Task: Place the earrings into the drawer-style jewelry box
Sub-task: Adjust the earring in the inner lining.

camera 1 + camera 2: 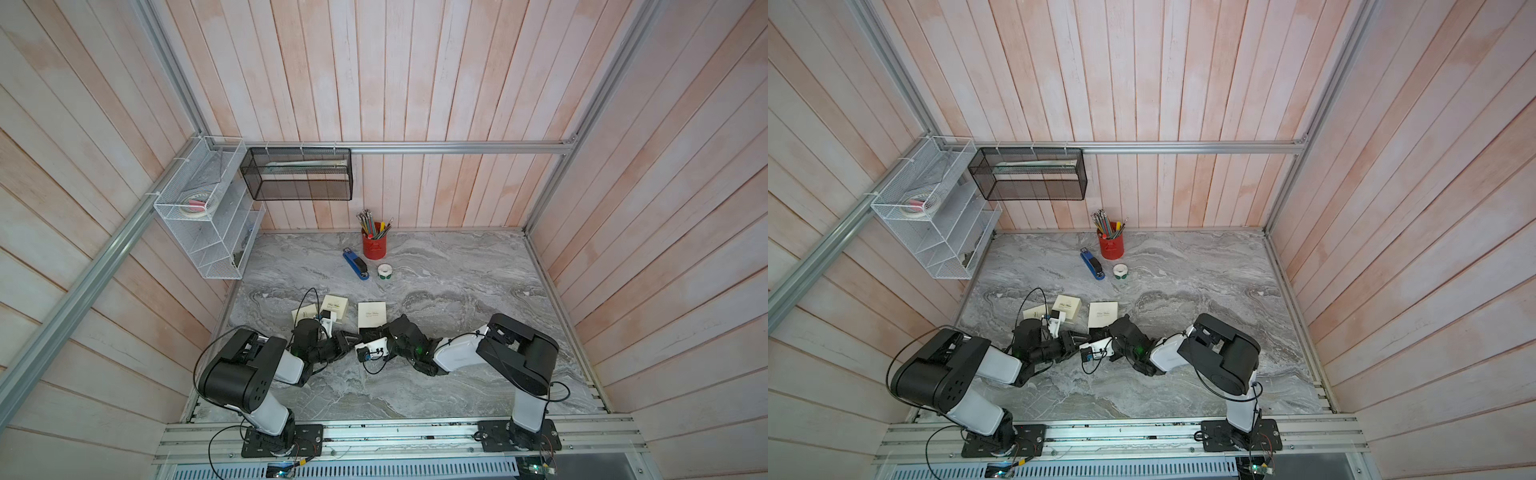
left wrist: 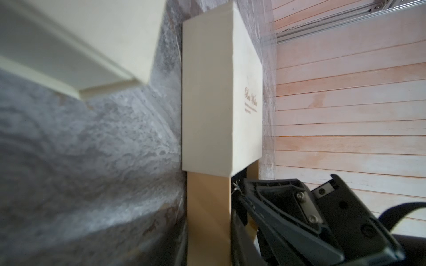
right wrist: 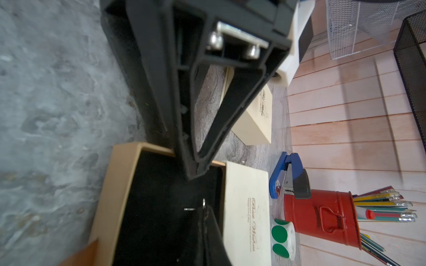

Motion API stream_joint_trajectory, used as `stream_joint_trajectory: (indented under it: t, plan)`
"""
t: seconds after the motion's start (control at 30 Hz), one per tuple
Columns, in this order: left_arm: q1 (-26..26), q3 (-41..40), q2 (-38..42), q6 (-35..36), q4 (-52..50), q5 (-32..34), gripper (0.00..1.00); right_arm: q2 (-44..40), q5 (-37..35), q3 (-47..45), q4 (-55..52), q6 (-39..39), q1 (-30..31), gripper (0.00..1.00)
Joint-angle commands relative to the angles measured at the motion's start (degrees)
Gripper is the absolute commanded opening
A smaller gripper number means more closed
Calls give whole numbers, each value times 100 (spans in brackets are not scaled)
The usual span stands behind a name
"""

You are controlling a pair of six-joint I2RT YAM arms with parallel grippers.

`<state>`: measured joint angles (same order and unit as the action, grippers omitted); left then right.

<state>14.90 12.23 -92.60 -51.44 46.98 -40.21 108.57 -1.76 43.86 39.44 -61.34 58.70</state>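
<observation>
The jewelry box has a cream sleeve, and its tan drawer stands pulled out toward the front, showing a black lining. My left gripper is closing on the drawer's tan side wall. My right gripper hangs over the black lining, shut on a small silver earring at its tip. The same silver glint shows at that tip in the left wrist view. In both top views the arms hide the drawer.
Two more cream boxes lie left of the jewelry box. Behind it are a blue stapler, a roll of green stickers and a red can of pencils. A white wire rack and a black mesh basket hang on the walls.
</observation>
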Motion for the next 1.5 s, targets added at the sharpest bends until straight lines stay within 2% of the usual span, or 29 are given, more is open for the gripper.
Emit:
stream_joint_trajectory:
  t: [0.0,0.57,0.77,0.93,1.27,1.47]
  plan:
    - [-17,45,-92,73,179,-81,32,112,-71,-60,-58,-98,80,0]
    - [-20,63,-127,73,153,-57,30,-113,172,-316,-204,-58,132,0]
    - [-23,77,-128,82,140,-56,30,-205,252,-347,60,209,78,0]
    - [-23,87,-79,73,146,-75,30,-150,122,-219,284,377,0,0]
    - [-22,121,325,107,-38,13,31,80,-96,-65,437,272,-16,0]
    - [-22,218,278,182,-220,44,33,195,-238,33,508,233,-16,0]
